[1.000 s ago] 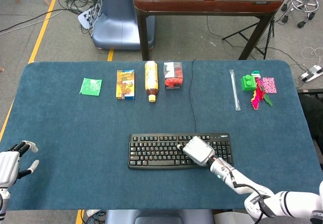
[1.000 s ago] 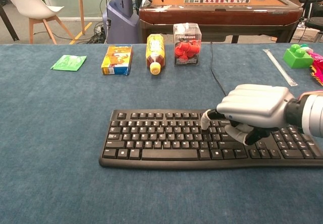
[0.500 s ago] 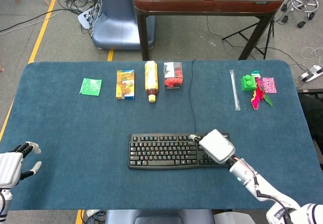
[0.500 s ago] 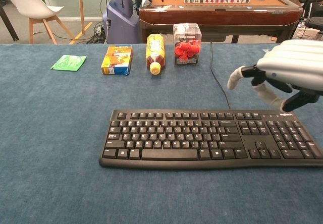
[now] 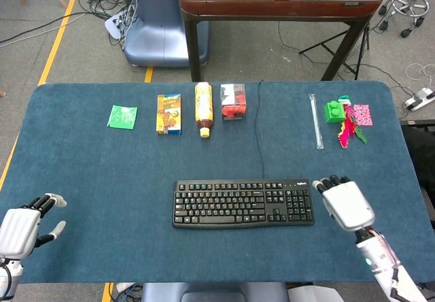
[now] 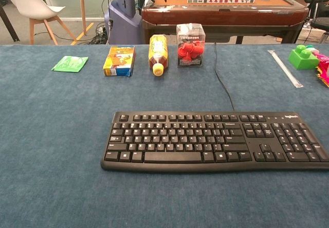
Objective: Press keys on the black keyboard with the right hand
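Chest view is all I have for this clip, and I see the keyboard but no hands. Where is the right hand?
Observer: In the head view the right hand is off the keyboard, just past its right end, touching no keys.
Operator: Is it holding anything?
Observer: No, it holds nothing, and its fingertips point toward the far side of the table.
Operator: And the left hand?
Observer: The left hand is at the near left corner of the table, far from the keyboard, fingers apart and holding nothing.
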Robot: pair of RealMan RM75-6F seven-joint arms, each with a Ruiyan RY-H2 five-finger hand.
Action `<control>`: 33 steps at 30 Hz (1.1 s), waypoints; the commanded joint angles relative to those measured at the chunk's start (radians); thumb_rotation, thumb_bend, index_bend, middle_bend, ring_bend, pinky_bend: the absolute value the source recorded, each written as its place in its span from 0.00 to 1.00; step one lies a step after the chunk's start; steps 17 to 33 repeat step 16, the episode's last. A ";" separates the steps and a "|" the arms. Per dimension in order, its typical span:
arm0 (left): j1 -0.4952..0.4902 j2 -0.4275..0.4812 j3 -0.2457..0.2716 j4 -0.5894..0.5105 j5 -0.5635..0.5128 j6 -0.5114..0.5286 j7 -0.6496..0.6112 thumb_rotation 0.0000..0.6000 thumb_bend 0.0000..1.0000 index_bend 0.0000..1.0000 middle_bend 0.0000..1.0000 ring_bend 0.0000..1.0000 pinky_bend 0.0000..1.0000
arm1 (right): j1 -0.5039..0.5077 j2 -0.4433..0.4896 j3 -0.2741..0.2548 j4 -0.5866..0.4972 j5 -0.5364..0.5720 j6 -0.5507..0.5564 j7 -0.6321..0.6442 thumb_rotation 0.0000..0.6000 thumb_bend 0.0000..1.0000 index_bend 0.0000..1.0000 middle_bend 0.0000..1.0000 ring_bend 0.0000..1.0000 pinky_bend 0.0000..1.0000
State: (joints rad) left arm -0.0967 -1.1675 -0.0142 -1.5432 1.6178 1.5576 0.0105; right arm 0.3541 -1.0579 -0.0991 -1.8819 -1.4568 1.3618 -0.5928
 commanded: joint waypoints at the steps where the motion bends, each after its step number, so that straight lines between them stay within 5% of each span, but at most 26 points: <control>1: 0.003 0.007 0.008 -0.015 0.014 0.008 0.007 1.00 0.23 0.42 0.38 0.43 0.67 | -0.102 0.013 -0.032 0.035 -0.060 0.118 0.076 1.00 0.54 0.36 0.43 0.34 0.50; 15: -0.004 0.006 0.016 -0.020 0.015 -0.017 0.010 1.00 0.22 0.42 0.38 0.43 0.67 | -0.236 0.039 -0.029 0.136 -0.104 0.224 0.321 1.00 0.54 0.40 0.43 0.34 0.50; 33: -0.004 0.006 0.018 -0.020 0.018 -0.017 0.010 1.00 0.22 0.42 0.38 0.43 0.67 | -0.238 0.040 -0.026 0.137 -0.103 0.221 0.325 1.00 0.54 0.40 0.43 0.34 0.50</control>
